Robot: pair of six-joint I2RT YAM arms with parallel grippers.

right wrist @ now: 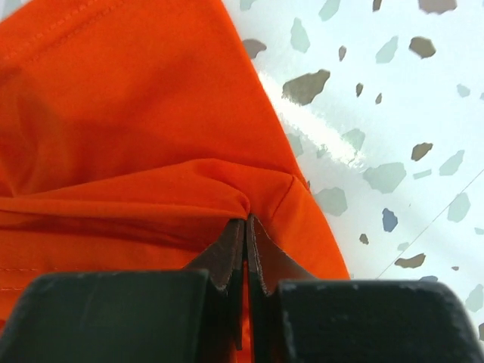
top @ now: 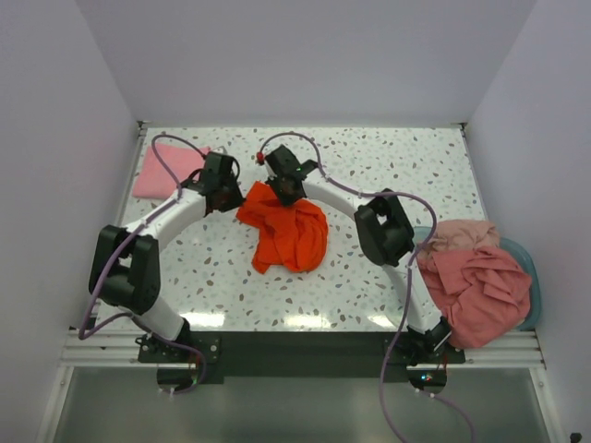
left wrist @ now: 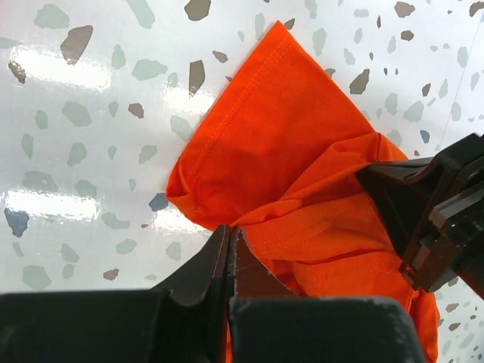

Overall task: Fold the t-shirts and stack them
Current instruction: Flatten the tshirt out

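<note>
A bright orange-red t-shirt (top: 286, 233) lies crumpled in the middle of the speckled table. My left gripper (top: 228, 196) is at its upper left edge, jaws shut on a fold of the orange cloth (left wrist: 295, 189). My right gripper (top: 287, 189) is at the shirt's top edge, jaws shut on another fold of the same shirt (right wrist: 136, 136). A folded light pink t-shirt (top: 166, 172) lies at the far left of the table. Dusty salmon-pink t-shirts (top: 476, 281) are heaped in the tub at the right.
A round teal tub (top: 534, 268) sits at the right edge under the salmon heap. White walls enclose the table on three sides. The right arm's elbow (top: 383, 229) stands between the orange shirt and the tub.
</note>
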